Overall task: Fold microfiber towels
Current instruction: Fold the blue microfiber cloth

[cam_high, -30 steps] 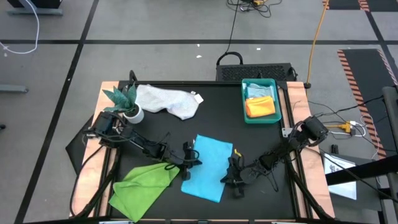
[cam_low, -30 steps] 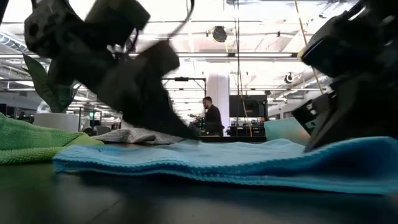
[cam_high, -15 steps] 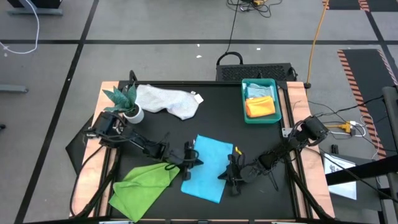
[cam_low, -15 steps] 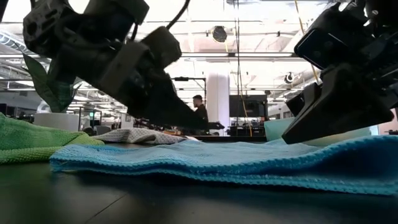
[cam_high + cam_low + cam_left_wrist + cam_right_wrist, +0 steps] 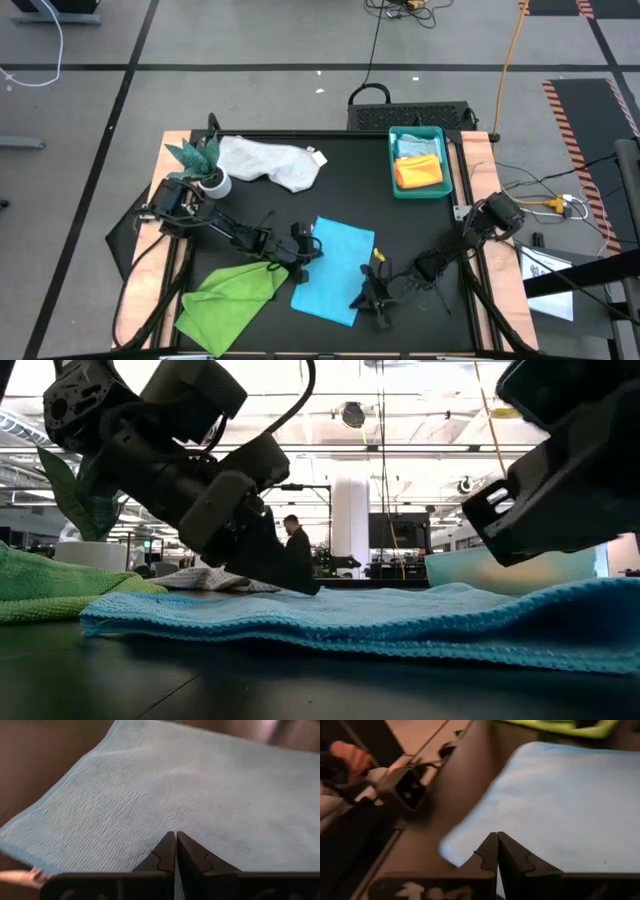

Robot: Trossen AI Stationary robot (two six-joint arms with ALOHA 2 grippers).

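Only our wrist views show both grippers pinched closed, holding nothing. The turquoise towel point(image 5: 334, 269) lies flat near the table's front edge, between the left gripper point(image 5: 312, 250) and the right gripper point(image 5: 365, 298).

Both arms are dark, jointed and slim, with black cables looping along them. The left gripper point(image 5: 303, 248) sits at eight o'clock from the table's middle, the right gripper point(image 5: 368, 297) at five o'clock; each has two black wedge-shaped fingers point(image 5: 165, 854).

No text, label or number can be read anywhere.
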